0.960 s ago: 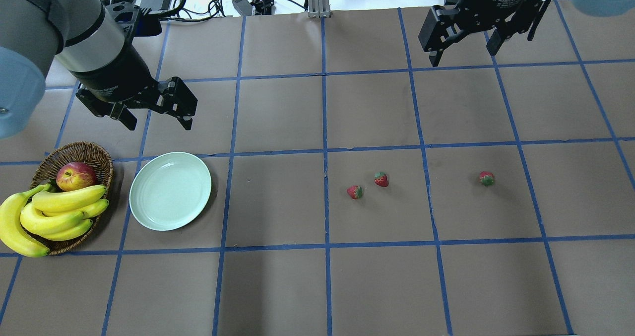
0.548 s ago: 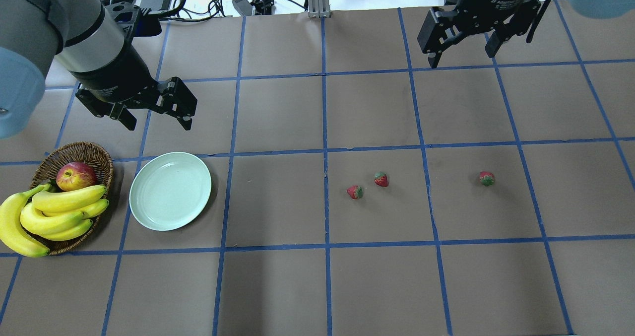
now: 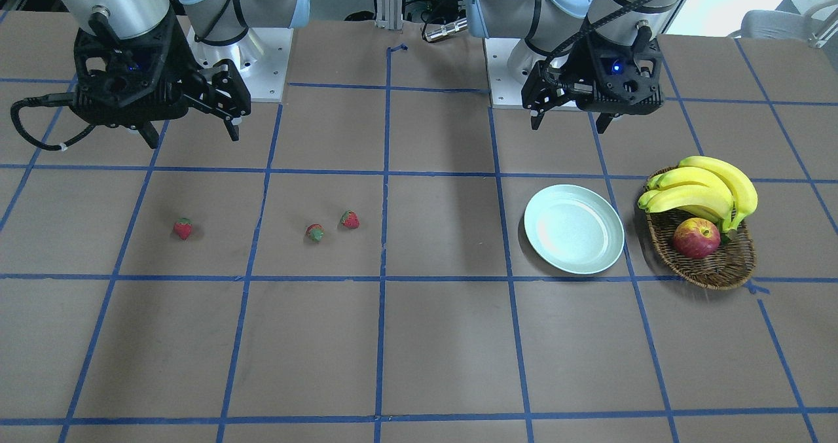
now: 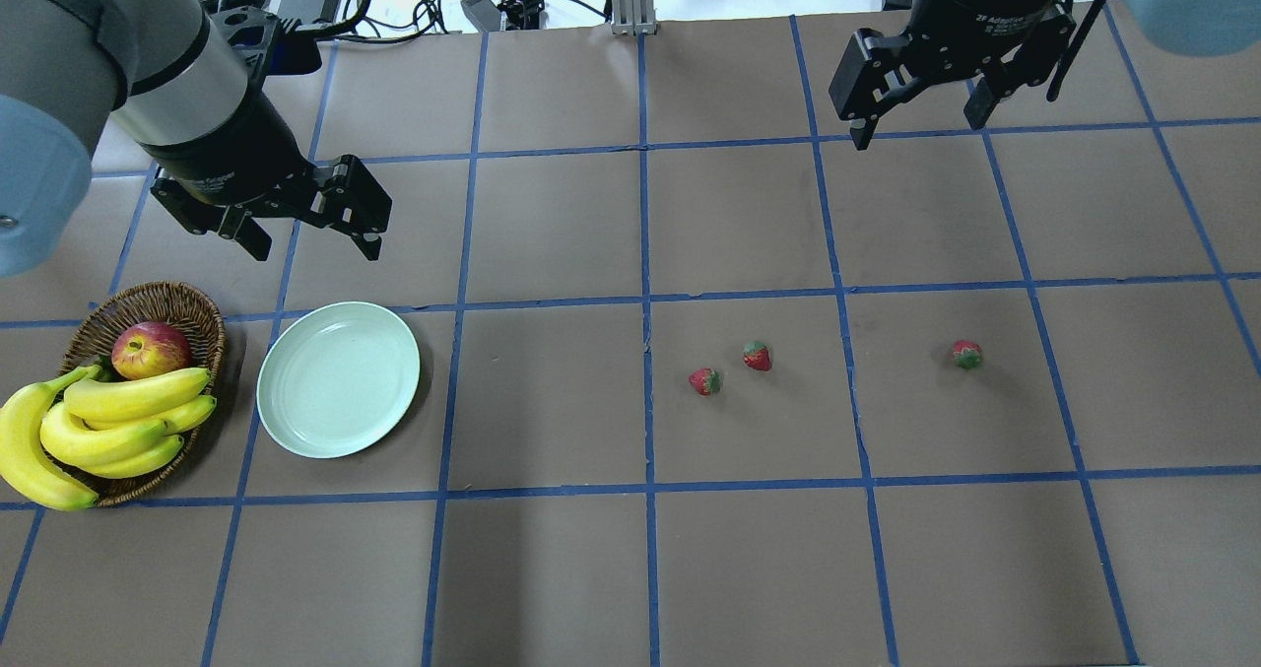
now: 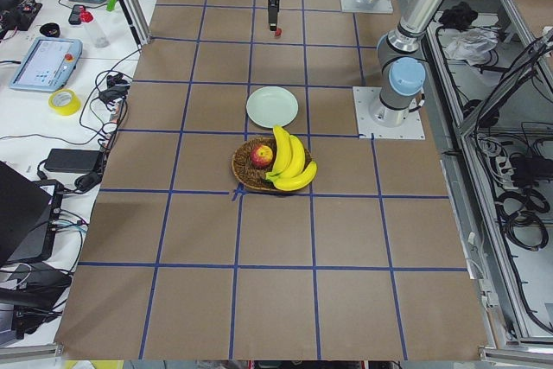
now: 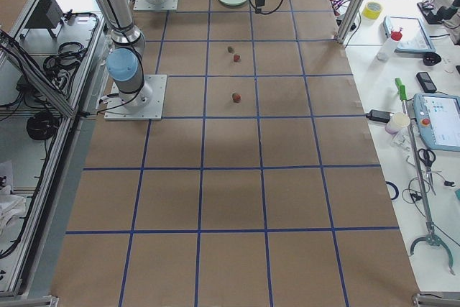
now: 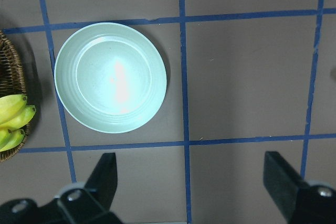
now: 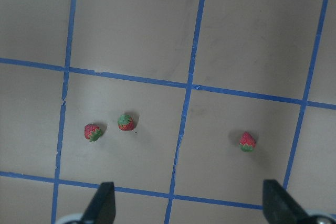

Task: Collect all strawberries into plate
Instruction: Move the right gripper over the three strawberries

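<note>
Exterior front-facing view, nearest first: the table (image 3: 419,351) is covered in matt brown paper, ruled into squares by blue tape. Past the nearest row of squares lie the three strawberries, all on the paper and well apart from the plate. They are stubby, dimpled red cones with green leafy caps.

The lone strawberry (image 3: 183,228) lies on the robot's right side. Its cap points toward the robot and its red tip toward this camera. The other two lie near each other by the centre line. The nearer strawberry (image 3: 315,233) turns its cap away from the robot. The farther strawberry (image 3: 349,219) lies crosswise, with its cap toward its neighbour.

On the robot's left side sits the plate (image 3: 573,237). It is round, shallow, glossy and pale mint, with faint rings inside the rim. Just beside it is an oval basket (image 3: 717,274) of brown woven wicker. It holds a smooth red-yellow apple (image 3: 696,238) and a bunch of curved yellow bananas (image 3: 704,188), which overhangs the rim.

Farther back, both black grippers hang above the paper with their fingers spread wide and nothing between them. The right gripper (image 3: 193,135) is behind the lone strawberry, and the left gripper (image 3: 568,124) is behind the plate. The left wrist view looks straight down on the plate (image 7: 110,77).
</note>
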Controlling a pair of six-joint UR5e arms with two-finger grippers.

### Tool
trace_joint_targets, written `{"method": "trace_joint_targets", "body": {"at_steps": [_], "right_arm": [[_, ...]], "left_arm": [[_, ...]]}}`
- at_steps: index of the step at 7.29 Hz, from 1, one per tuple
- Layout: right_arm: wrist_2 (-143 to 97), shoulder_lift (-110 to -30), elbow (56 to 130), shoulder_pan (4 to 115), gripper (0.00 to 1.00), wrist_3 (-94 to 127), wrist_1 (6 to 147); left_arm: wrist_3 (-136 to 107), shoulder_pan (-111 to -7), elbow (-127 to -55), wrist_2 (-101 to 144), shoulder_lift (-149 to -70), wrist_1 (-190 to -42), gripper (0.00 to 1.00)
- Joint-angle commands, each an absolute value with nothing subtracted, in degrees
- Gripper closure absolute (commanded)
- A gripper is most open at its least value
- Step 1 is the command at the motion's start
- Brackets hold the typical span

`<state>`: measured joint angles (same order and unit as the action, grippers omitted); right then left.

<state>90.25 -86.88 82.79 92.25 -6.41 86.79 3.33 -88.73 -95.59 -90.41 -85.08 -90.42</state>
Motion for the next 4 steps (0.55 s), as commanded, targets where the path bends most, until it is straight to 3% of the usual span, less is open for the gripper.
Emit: {"method": "trace_joint_targets", "body": {"at_steps": [1, 4], "right_arm": [[91.0, -87.1, 83.8, 92.1, 0.0, -6.2, 87.0], [90.0, -86.7, 85.5, 95.3, 0.0, 3.0, 88.0]], "left_arm": [[3.3, -88.7, -95.7, -90.4, -85.1, -90.4, 0.0], [3.3, -88.8, -95.7, -90.4, -85.1, -90.4, 0.0]]}}
